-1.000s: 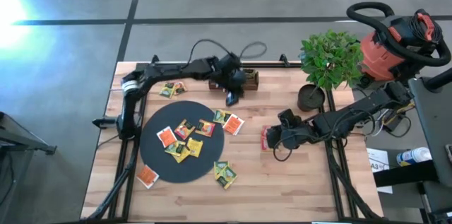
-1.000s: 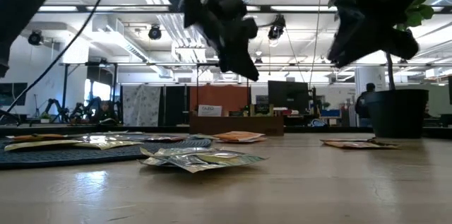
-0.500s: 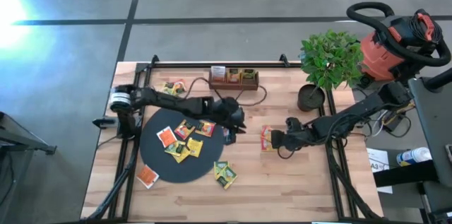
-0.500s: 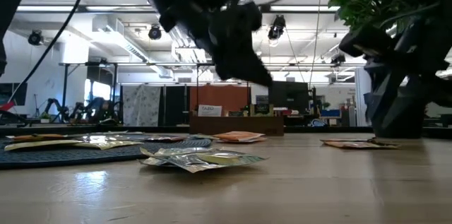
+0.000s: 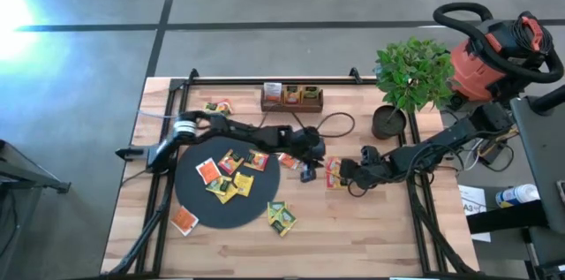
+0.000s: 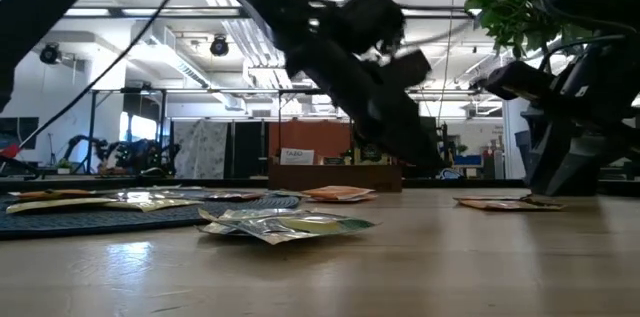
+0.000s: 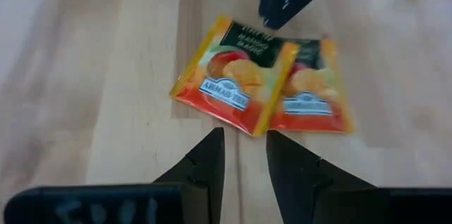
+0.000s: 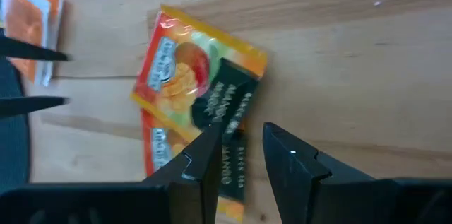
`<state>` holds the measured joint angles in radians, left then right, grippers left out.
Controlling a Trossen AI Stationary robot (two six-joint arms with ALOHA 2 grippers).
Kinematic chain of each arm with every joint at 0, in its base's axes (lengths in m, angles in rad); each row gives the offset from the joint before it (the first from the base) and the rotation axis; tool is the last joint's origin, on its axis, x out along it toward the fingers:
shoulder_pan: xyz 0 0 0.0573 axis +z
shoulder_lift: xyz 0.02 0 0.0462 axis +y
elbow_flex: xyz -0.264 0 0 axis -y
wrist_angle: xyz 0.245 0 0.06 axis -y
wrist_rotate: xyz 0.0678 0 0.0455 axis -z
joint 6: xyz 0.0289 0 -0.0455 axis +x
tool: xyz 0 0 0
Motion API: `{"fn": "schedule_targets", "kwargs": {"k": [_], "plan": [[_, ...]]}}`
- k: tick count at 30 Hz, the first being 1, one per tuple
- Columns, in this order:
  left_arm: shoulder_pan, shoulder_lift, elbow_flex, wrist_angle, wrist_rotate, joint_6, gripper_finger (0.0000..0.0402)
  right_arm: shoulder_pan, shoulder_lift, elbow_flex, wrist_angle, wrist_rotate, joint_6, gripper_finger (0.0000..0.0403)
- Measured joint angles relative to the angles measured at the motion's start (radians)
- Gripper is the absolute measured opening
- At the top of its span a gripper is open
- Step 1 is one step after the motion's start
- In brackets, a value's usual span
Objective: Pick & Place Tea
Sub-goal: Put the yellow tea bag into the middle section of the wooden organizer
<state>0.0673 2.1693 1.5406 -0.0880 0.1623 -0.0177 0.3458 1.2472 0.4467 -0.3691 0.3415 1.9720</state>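
Note:
Two orange-red tea packets [image 5: 332, 172] lie flat on the wood, overlapping, to the right of the black disc [image 5: 199, 202]. The left wrist view shows them side by side [image 7: 236, 83]; in the right wrist view one lies over the other [image 8: 198, 75]. My left gripper [image 5: 309, 172] hangs just left of them, open by a narrow gap [image 7: 245, 143]. My right gripper [image 5: 342, 174] hovers at their right side, open by a narrow gap [image 8: 242, 139]. The low view shows both grippers [image 6: 425, 162] [image 6: 490, 82] above the tabletop. Several more packets lie on the disc.
The wooden compartment tray [image 5: 291, 96] stands at the far edge. A potted plant [image 5: 406, 77] is at the far right. Loose packets lie near the disc's near edge [image 5: 281, 216], at its left [image 5: 184, 220], its right [image 5: 290, 160] and far left [image 5: 214, 109].
My left gripper has swung from beside the wooden tray toward the near edge and to the right, ending low beside the two orange packets. My right gripper has come down a long way over the same packets. The packets have stayed where they were.

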Motion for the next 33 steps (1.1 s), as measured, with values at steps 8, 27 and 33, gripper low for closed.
{"fn": "schedule_targets", "kwargs": {"k": [8,27,33], "plan": [[0.004,0.128,0.157,-0.080,0.001,0.017,0.0100,-0.005,0.000,-0.035,0.009,0.034,0.043,0.0102],[0.005,0.143,0.158,-0.082,0.042,0.018,0.0100,-0.053,0.054,-0.047,0.145,0.060,-0.045,0.0102],[0.005,0.143,0.158,-0.082,0.043,0.012,0.0100,-0.053,0.075,-0.047,0.184,0.060,-0.069,0.0088]]}}
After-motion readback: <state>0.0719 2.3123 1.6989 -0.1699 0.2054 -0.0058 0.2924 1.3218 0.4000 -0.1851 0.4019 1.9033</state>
